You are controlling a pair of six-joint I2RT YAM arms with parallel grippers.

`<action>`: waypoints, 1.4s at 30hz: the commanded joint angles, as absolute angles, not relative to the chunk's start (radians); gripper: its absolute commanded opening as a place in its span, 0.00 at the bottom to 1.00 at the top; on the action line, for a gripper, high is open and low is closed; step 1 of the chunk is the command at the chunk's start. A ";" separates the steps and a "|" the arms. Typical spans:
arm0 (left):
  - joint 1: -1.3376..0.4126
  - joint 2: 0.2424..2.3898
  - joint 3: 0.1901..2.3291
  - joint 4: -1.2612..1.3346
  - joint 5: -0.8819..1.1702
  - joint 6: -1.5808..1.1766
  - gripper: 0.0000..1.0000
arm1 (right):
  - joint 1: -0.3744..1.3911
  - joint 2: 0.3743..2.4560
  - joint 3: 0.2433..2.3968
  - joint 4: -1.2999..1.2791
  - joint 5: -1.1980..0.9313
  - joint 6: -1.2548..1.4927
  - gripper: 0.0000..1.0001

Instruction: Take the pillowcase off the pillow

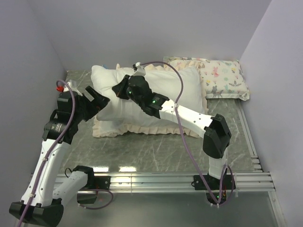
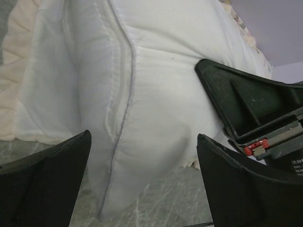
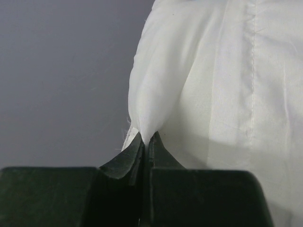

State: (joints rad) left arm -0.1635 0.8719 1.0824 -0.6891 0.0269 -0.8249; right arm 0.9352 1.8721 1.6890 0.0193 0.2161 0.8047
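Observation:
The plump white pillow (image 1: 165,90) lies mid-table on the cream frilled pillowcase (image 1: 125,130), whose frill shows along the near and far sides; no dark grey shows. My right gripper (image 1: 119,90) is shut on a pinch of white fabric (image 3: 180,71) at the pillow's left end and holds that end raised; in the right wrist view its tips (image 3: 147,138) meet on the fold. My left gripper (image 1: 102,101) is open at the same end. In the left wrist view its fingers (image 2: 52,175) flank the pillow's hanging corner (image 2: 142,118) without touching it.
A smaller animal-and-plant print pillow (image 1: 222,78) lies at the back right corner. Walls close in the table on the left, back and right. A metal rail (image 1: 180,182) runs along the near edge. The right gripper's body (image 2: 255,109) sits close to my left fingers.

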 commanded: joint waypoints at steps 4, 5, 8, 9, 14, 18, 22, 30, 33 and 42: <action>-0.169 0.864 0.999 -0.501 0.118 -0.828 0.99 | 0.928 1.855 1.798 0.106 0.207 0.850 0.00; -0.169 0.870 0.974 -0.480 0.139 -0.831 0.99 | 0.927 1.852 1.795 0.107 0.207 0.851 0.00; -0.169 0.902 0.960 -0.440 0.210 -0.830 0.99 | 0.920 1.850 1.798 0.104 0.190 0.861 0.00; -0.169 0.907 0.962 -0.439 0.212 -0.827 0.99 | 0.919 1.850 1.805 0.103 0.175 0.864 0.00; -0.169 0.923 0.953 -0.365 0.232 -0.802 0.99 | 0.914 1.842 1.806 0.107 0.146 0.883 0.00; -0.169 0.983 0.954 -0.350 0.270 -0.799 0.98 | 0.916 1.838 1.798 0.109 0.130 0.888 0.00; -0.169 1.037 0.954 -0.342 0.276 -0.802 0.73 | 0.914 1.827 1.802 0.104 0.115 0.882 0.00; -0.169 1.046 0.992 -0.380 0.164 -0.798 0.00 | 0.917 1.807 1.798 0.057 0.052 0.847 0.00; -0.169 1.026 0.999 -0.402 0.118 -0.790 0.00 | 0.916 1.813 1.854 -0.053 0.037 0.763 0.36; -0.169 0.974 1.014 -0.439 0.066 -0.784 0.00 | 0.907 1.538 1.720 -0.285 0.208 0.497 0.78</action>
State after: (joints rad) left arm -0.1635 1.0241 0.9707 -0.4911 0.0929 -0.8036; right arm 0.9119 1.6958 1.7641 -0.2070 0.0879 0.6205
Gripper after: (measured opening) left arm 0.087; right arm 0.763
